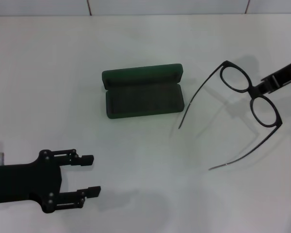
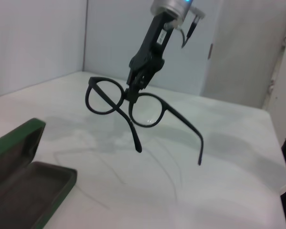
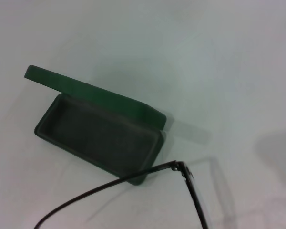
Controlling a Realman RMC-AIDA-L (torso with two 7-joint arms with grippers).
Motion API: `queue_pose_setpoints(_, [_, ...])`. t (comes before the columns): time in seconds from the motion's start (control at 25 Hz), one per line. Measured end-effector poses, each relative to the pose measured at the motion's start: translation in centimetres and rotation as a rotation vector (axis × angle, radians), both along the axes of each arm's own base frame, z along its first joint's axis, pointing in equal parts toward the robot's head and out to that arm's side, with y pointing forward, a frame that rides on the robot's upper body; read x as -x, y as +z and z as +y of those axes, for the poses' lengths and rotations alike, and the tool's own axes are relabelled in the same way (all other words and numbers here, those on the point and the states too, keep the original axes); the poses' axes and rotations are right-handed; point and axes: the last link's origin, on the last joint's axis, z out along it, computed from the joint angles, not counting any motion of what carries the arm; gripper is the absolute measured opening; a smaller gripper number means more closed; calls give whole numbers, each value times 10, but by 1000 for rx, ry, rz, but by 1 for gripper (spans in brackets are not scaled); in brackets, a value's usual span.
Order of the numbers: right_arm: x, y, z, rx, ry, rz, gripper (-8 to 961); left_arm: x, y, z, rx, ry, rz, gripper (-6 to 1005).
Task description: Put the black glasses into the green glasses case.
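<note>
The right gripper (image 1: 260, 89) pinches the black glasses (image 1: 252, 97) by the bridge, aloft right of the open green glasses case (image 1: 143, 92). Near left, the left gripper (image 1: 89, 174) hovers, fingers spread.

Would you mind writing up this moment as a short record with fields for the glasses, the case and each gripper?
black glasses: held off the table by the bridge, temple arms unfolded, to the right of the case
green glasses case: on the white table, lid open, nothing inside
right gripper: shut on the bridge of the glasses
left gripper: open, holding nothing, near the table's front left, apart from the case
</note>
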Motion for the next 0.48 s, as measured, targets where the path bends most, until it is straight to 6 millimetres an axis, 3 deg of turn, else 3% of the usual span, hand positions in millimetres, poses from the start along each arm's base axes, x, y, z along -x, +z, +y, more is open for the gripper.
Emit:
queue_pose_setpoints(0.16, [-13,9,-5,-29,47,62,61,-5,0,2,5,-7,-36,668])
queue_pose_setpoints(0.48, [-33,22,-13,-180,291,382,61,-20,-6,23,-24,17,-191,662])
